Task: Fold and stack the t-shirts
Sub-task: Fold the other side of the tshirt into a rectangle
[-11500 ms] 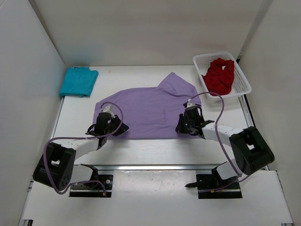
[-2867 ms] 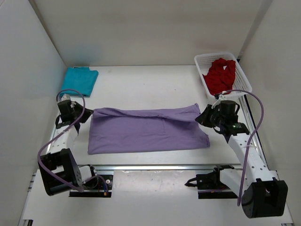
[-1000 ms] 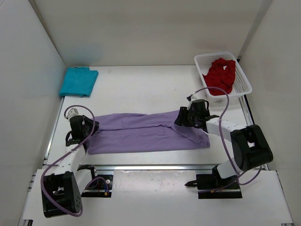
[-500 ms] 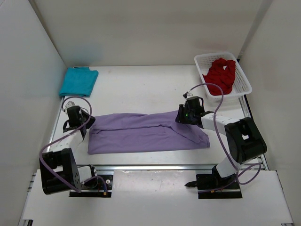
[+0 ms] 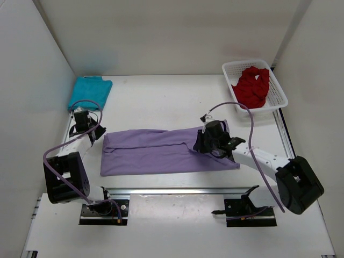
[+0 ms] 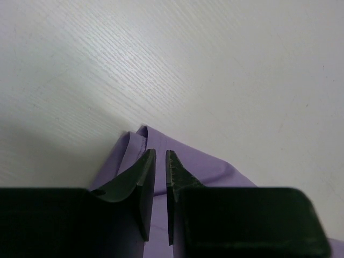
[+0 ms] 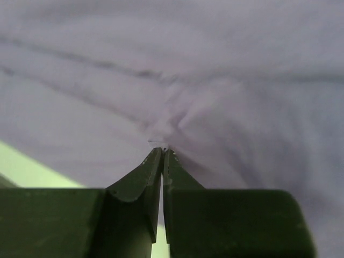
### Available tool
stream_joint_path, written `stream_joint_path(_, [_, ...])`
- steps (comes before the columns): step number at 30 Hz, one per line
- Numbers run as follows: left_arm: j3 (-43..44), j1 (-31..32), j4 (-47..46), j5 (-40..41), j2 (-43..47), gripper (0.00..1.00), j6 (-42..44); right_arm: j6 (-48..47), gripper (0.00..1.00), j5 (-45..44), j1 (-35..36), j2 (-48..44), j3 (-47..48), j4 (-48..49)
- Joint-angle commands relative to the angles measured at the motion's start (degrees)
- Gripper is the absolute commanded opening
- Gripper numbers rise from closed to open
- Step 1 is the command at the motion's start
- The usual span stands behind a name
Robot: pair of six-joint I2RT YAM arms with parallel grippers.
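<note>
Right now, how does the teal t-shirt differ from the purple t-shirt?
The teal t-shirt is folded into a small square; the purple t-shirt is a long band. The teal t-shirt sits far left, the purple t-shirt across the near middle. No gripper touches the teal t-shirt; the right gripper pinches the purple t-shirt. Both lie on the table.

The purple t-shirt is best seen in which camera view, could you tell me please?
The top external view: the whole purple t-shirt lies there as a long folded band. The left wrist view shows only one corner by the left tool; the right wrist view, just puckered cloth at the right tool.
</note>
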State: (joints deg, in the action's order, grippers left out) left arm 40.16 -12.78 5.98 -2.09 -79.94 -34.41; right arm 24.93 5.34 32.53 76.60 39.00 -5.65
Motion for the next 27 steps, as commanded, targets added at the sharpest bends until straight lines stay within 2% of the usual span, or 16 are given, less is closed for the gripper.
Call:
stream_joint_path(1, [2.8,0.4,2.7,0.9,-1.0,0.25,2.5,4.5,0.01,-2.3,4.6,-3.6,-3.0,-2.5])
stream_joint_path(4, [4.2,-0.3,4.2,0.9,-2.1,0.25,3.9,6.3,0.14,-3.0,7.9,-5.3,-5.6,-2.3])
stream_joint_path(5, [4.4,-0.3,4.6,0.8,-2.2,0.25,4.4,6.4,0.22,-2.7,8.2,-5.4,-6.2,-1.5])
stream_joint_path(8, [4.9,-0.7,5.1,0.9,-2.0,0.25,5.1,6.6,0.26,0.8,8.4,-6.8,-8.0,-0.5])
stream_joint_path(14, [5.3,-0.2,6.6,1.1,-2.4,0.27,6.8,4.9,0.27,0.3,4.7,-15.2,-10.3,-0.7])
stream_joint_path(18, [5.3,0.4,7.0,0.3,-3.9,0.27,7.8,4.7,0.26,4.1,0.4,-17.5,-13.6,1.2])
stream_joint_path(25, [5.6,2.0,8.0,-1.2,-7.2,0.42,8.6,4.0,0.27,4.9,0.6,-16.0,-14.0,2.7])
stream_joint_path(27, [5.4,1.9,7.3,-2.2,-7.8,0.43,8.5,3.8,0.27,5.0,0.8,-15.3,-14.3,3.2])
